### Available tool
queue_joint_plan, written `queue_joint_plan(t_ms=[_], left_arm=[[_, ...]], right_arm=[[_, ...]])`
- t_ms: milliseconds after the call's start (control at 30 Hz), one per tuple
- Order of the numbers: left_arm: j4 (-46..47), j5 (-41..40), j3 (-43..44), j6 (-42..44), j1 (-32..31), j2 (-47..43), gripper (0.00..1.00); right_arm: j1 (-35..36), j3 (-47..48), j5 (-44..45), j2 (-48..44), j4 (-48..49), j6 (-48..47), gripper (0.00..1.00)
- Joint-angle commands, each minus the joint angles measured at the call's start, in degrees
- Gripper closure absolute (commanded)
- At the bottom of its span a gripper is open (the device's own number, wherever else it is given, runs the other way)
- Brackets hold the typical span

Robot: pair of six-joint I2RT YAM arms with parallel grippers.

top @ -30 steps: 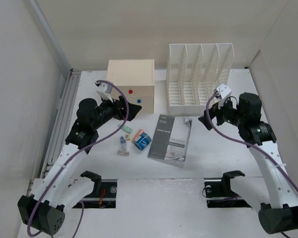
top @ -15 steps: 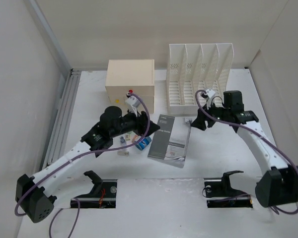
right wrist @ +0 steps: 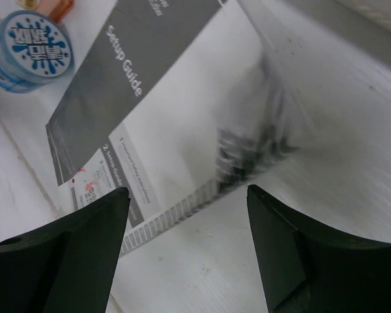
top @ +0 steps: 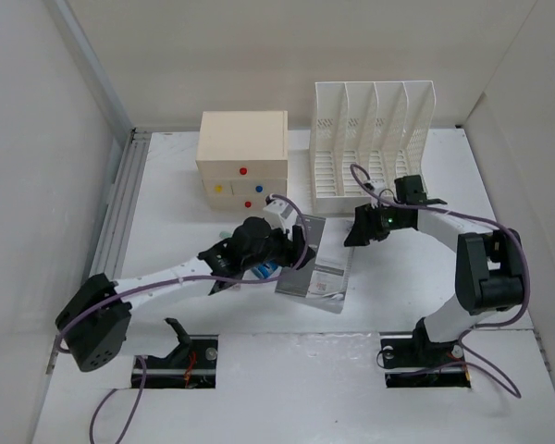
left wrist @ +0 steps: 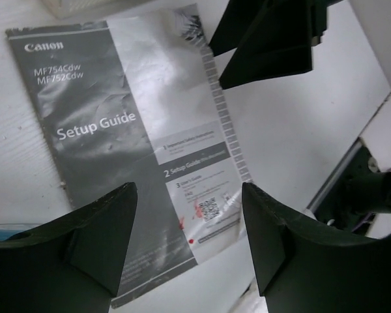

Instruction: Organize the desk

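The desk (top: 166, 213) is a white tabletop. A grey "Setup Guide" booklet (top: 326, 264) lies flat near its middle. My left gripper (top: 301, 250) hovers over the booklet's left half, open and empty; the left wrist view shows the booklet (left wrist: 137, 130) below the spread fingers (left wrist: 98, 235). My right gripper (top: 353, 233) is open and empty just above the booklet's upper right edge; the right wrist view shows the booklet (right wrist: 169, 85) and its spiral edge between the fingers (right wrist: 85, 248). The right gripper also shows in the left wrist view (left wrist: 274, 39).
A cream drawer box (top: 242, 159) and a white slotted file rack (top: 370, 139) stand at the back. A blue round tin (right wrist: 29, 49) lies left of the booklet, mostly hidden under my left arm in the top view (top: 266, 270). An orange item (right wrist: 58, 6) lies beside it.
My left arm has swung right from the drawer box to above the booklet. My right arm has reached left and lower to the booklet's right edge. The booklet has not moved.
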Motion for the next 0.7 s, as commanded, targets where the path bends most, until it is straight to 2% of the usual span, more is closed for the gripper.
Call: queue_joint_plan(t_ms=[0, 300, 667], left_arm=[[9.03, -2.24, -2.33, 0.15, -0.15, 2.49, 0.38], [16.24, -0.58, -2.08, 3.49, -0.15, 14.34, 0.38], [17.66, -1.97, 0.74, 4.63, -0.15, 24.20, 0.37]], right_arm=[[-1.60, -1.16, 0.77, 0.14, 4.74, 2.09, 0.22], [-2.66, -3.28, 3.15, 0.66, 8.16, 4.72, 0.18], [-2.66, -4.42, -0.01, 5.05, 9.93, 4.72, 0.15]])
